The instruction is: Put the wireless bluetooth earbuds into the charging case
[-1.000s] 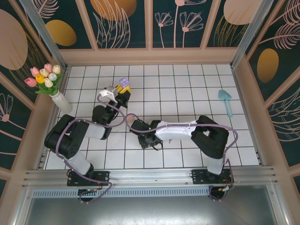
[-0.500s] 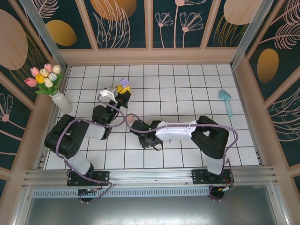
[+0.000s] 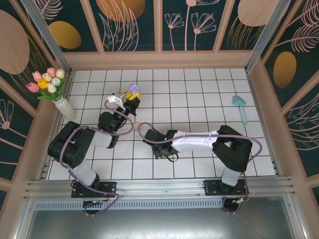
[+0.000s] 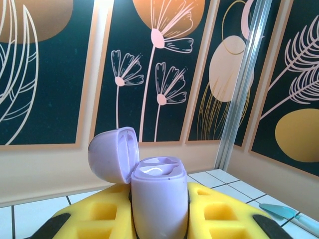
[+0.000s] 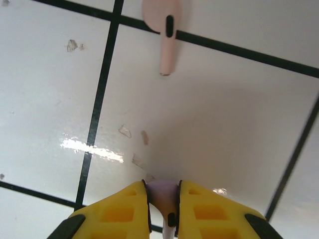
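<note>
Since a second ago, our right arm has moved only slightly. Nearest us, the right gripper (image 5: pixel 162 199) is closed tight on a purple earbud (image 5: pixel 160 191), low over the white tiled floor (image 5: pixel 239 124). Just ahead, a pale pink earbud (image 5: pixel 167 37) lies flat across a grout line. Farther off, our left gripper (image 4: pixel 159 214) clamps the purple charging case (image 4: pixel 158 194) upright, with its lid (image 4: pixel 112 154) swung open.

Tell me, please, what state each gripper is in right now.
Left gripper: shut on the open lilac plastic charging case.
Right gripper: shut on a small purple short-stemmed earbud.
</note>
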Motion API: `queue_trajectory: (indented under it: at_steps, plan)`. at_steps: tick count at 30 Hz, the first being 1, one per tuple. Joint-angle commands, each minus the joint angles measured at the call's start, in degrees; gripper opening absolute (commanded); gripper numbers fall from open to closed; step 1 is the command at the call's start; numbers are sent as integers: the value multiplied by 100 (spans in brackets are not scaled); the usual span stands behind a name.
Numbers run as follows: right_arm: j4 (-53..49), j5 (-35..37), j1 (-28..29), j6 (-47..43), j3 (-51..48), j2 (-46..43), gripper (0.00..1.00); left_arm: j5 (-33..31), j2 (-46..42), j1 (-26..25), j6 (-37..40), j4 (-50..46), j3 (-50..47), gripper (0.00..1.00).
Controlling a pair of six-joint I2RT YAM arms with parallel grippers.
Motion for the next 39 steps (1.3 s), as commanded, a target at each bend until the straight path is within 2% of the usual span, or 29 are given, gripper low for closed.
queue_trajectory:
  at_steps: [1, 6, 10, 15, 19, 23, 27, 33, 39]
  plan:
    - [-162, 266, -112, 196, -166, -500, 17, 176, 43, 6, -113, 1266, 134, 0]
    - [-161, 356, -418, 181, -339, -1039, 17, 291, 22, 6, -113, 1242, 149, 0]
    - [-225, 424, -779, 28, -291, -1568, 16, 700, -8, 6, -122, 1124, 212, 0]
    - [-276, 443, -1392, -434, 245, -2173, 16, 1435, 8, 6, -255, 1001, 419, 0]
    - [-156, 420, -1846, -904, 867, -2402, 16, 1709, 75, -10, -259, 1006, 538, 0]
    - [109, 333, -2148, -1351, 1466, -2390, 16, 1725, 101, -50, 65, 851, 615, 0]
    - [363, 155, -2378, -1709, 2025, -2219, 16, 1647, 17, -198, 785, 311, 735, 0]
    - [615, -80, -2484, -2052, 2673, -1868, 16, 1206, 35, -608, 1839, -282, 953, 0]
    - [896, -376, -2483, -2183, 2831, -1706, 16, 1090, 467, -709, 1638, 13, 1219, 0]
